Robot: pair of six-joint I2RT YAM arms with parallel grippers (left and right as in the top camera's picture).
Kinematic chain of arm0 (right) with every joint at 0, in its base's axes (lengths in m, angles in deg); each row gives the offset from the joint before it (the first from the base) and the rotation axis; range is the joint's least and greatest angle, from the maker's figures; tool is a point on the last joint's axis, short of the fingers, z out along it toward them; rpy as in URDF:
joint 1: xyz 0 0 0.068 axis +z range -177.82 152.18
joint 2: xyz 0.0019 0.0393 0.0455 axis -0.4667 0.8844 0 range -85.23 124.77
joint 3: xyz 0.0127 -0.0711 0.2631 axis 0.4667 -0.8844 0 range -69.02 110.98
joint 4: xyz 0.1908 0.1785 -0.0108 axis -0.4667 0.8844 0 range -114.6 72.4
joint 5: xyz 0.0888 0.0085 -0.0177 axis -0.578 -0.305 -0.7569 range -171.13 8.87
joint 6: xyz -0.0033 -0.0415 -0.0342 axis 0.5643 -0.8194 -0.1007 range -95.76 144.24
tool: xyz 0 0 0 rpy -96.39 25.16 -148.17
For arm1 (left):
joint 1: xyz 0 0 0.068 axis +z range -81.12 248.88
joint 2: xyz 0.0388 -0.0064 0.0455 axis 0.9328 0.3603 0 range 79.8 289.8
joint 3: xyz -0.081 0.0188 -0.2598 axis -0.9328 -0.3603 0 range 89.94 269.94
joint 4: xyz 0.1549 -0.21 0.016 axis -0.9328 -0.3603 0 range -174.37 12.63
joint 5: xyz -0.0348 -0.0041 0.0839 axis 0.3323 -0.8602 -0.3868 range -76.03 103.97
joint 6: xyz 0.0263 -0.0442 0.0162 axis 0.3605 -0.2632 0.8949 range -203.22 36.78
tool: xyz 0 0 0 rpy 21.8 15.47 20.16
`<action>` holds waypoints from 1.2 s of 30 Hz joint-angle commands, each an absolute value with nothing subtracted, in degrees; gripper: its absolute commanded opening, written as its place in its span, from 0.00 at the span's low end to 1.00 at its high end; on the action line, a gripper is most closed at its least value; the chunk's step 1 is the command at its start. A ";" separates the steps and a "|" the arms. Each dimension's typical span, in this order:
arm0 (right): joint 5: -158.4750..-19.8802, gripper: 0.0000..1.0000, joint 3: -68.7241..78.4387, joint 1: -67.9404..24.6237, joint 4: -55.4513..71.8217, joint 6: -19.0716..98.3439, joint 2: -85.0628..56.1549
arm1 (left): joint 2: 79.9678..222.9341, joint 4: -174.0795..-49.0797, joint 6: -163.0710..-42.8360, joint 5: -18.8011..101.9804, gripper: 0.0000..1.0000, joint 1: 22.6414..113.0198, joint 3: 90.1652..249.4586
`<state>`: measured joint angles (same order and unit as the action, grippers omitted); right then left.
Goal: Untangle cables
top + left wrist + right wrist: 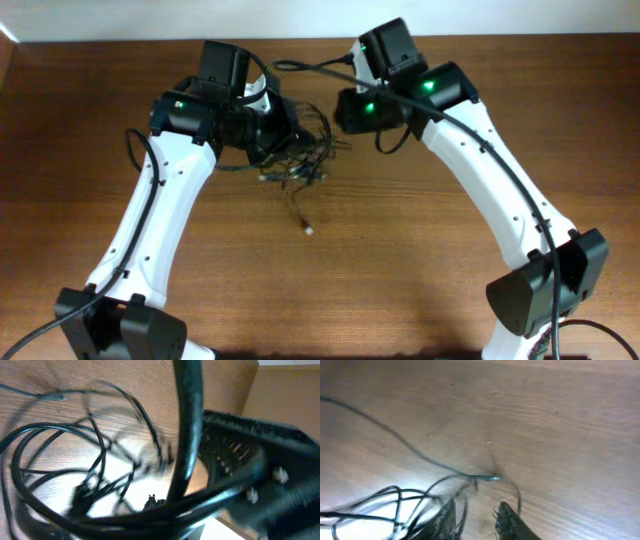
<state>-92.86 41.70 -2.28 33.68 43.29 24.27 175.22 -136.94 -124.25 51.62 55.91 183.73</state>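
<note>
The cables (305,160) form one loose black clump at the back middle of the table, between my two grippers. One strand trails toward the front and ends in a small pale plug (308,231). My left gripper (283,135) sits at the clump's left side. The left wrist view is blurred, showing thin cable loops (95,460) behind a thick black arm cable (187,435); the jaws look shut, and I cannot tell if a cord is pinched. My right gripper (476,517) is at the clump's right edge with its fingers apart and a thin strand (465,502) running between them.
The brown wooden table (450,290) carries both white arms. Each arm's base stands at a front corner, left base (110,325) and right base (545,290). A pale wall runs along the table's far edge.
</note>
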 commanded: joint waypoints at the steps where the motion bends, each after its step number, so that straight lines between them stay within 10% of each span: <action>1: -92.95 0.22 41.76 -3.53 33.42 43.81 24.77 | 174.81 -134.82 -118.92 57.92 0.00 56.30 183.87; 3: -97.43 0.25 41.76 -3.48 32.72 42.32 24.77 | 174.81 -133.56 -117.06 59.03 0.00 56.30 183.87; 6: -112.34 0.65 41.78 -3.83 31.63 34.78 24.75 | 174.81 -133.38 -110.07 59.14 0.00 56.30 183.87; 9: -123.13 0.76 41.78 -5.95 32.22 28.25 24.77 | 174.81 -133.73 -106.72 55.69 0.00 56.30 183.84; 25: -129.38 0.82 41.76 -6.22 37.40 19.96 24.77 | 174.81 -135.79 -110.64 52.50 0.00 56.34 183.84; 32: -110.24 0.56 41.76 -2.85 30.47 31.72 24.81 | 174.81 -135.76 -110.59 60.87 0.00 56.34 183.84; 36: -106.13 0.14 41.76 -2.33 29.99 32.86 24.83 | 174.81 -135.74 -110.57 61.83 0.00 56.37 183.84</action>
